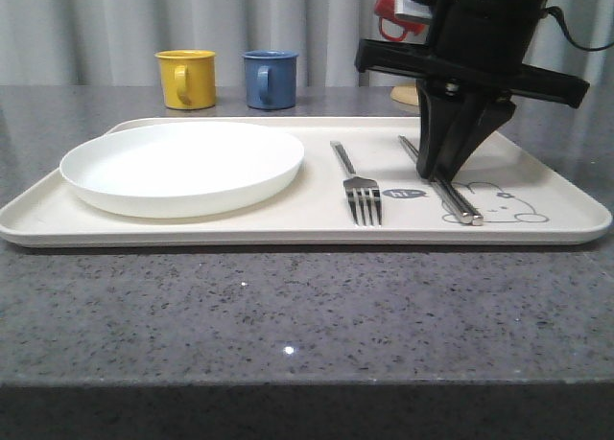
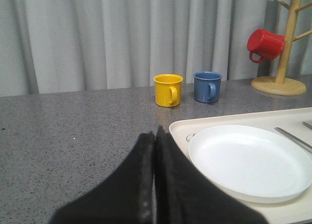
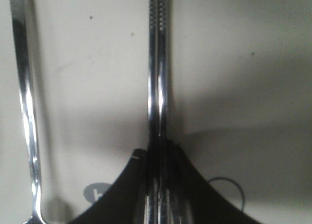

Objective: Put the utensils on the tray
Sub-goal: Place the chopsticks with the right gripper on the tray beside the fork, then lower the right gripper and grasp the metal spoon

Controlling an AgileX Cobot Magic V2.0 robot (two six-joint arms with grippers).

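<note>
L gripper (image 2: pixel 155 185): jaws clenched, nothing between them, parked over the desk (image 2: pixel 73 131) just beside the tray's near-left corner.

Plate (image 1: pixel 182 167) sits on the tray (image 1: pixel 307 231), left half. Round, shallow, white, looks like stiff plastic or melamine; prob light but wide, and the low rim gives little to pinch. If it needs shifting, take the rim edge, not the middle. Glossy, so it could slide on the tray.

Fork (image 1: pixel 358 186) lies flat on the tray right of the plate, tines toward the cam. Thin polished metal: stiff, light, slippery. Best hold is mid-handle, pinched across the width; lying flat means fingertips have to scrape the tray to get under.

Chopsticks (image 1: pixel 451 193) lie just right of the fork, on the tray by the rabbit drawing (image 1: pixel 499 202), pair side by side. R gripper (image 1: pixel 443 167) is down on them; wrist view shows jaws closed around the chopsticks (image 3: pixel 158 87) partway along the shafts, tips at tray level. Slim round steel w/ a ribbed end: stiff, light, very slick, apt to roll or scissor apart. Pinch across both near the balance pt, keep squeeze firm, release low so they don't bounce.

Spoon: can't see it.
</note>
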